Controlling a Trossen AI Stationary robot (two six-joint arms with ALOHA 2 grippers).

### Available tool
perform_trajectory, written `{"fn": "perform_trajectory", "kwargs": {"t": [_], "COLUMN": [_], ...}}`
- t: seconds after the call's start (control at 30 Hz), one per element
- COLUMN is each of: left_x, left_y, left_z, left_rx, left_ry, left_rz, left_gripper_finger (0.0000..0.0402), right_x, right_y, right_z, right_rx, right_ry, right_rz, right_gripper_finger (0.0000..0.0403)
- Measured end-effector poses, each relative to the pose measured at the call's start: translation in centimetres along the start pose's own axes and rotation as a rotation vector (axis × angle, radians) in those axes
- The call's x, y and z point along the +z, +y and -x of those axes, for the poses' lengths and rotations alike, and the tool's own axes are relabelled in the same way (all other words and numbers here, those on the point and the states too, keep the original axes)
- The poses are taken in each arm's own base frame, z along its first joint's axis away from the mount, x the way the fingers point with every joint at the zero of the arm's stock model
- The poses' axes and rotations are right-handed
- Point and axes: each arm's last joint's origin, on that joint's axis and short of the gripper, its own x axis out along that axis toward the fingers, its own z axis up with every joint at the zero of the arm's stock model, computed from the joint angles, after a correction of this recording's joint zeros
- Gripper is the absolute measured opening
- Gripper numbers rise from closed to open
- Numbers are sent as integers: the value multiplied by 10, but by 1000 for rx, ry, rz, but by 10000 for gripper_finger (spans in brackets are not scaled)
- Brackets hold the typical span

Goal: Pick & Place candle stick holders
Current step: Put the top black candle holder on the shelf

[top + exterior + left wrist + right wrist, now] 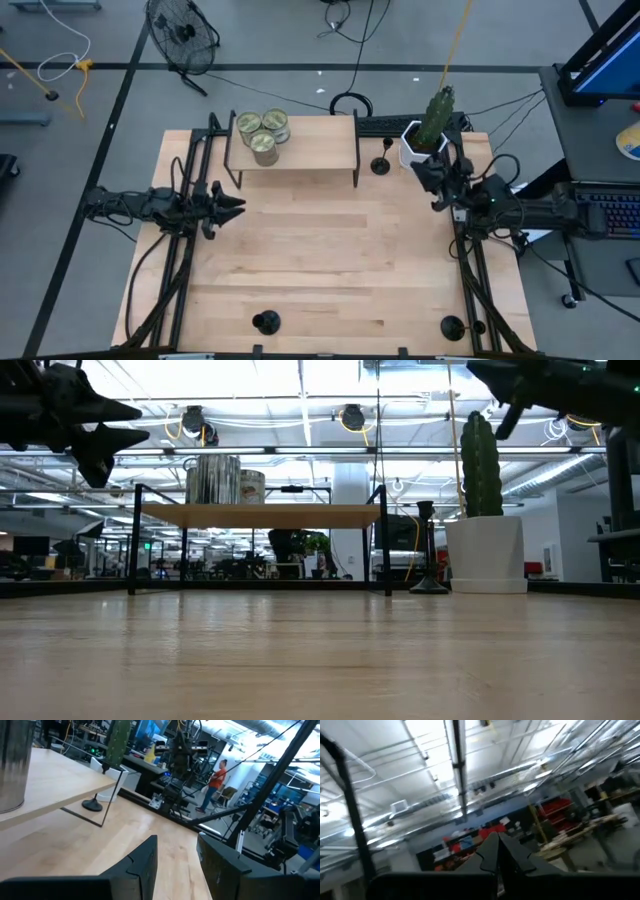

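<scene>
Three black candle stick holders stand upright on their round bases on the wooden table (330,260). One (381,163) is at the far right, between the shelf and the planter; it also shows in the low view (428,550) and the left wrist view (96,795). One (265,322) is near the front edge at the left, and one (452,327) near the front edge at the right. My left gripper (240,205) is open and empty above the table's left side. My right gripper (434,172) is shut and empty, raised near the planter and tipped up toward the ceiling.
A wooden shelf on black legs (295,150) stands at the far side, with three metal cans (263,133) on top. A white planter with a cactus (428,130) stands at the far right. A person (217,777) stands in the room beyond the table.
</scene>
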Motion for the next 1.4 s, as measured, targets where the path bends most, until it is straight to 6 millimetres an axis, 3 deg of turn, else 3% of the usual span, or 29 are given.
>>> {"fn": "perform_trajectory", "kwargs": {"t": [0.17,0.53,0.7,1.03,1.17,1.4], "left_x": [-1,-1,-1,-2,-2,-1], "left_y": [0,1,1,1,1,0], "left_z": [0,0,0,0,0,0], "left_rx": [8,12,13,16,13,5], "left_ry": [5,12,13,20,21,9], "left_rz": [8,29,29,26,27,37], "left_gripper_finger": [143,143,143,143,143,143], "right_x": [1,22,28,31,28,19], "right_y": [2,15,18,16,15,11], "right_z": [-20,-78,-87,-90,-91,-94], "right_rx": [-28,-111,-129,-229,-232,-231], "right_ry": [82,421,439,413,427,479], "right_rz": [9,483,570,565,566,608], "right_gripper_finger": [4,4,4,7,36,127]}}
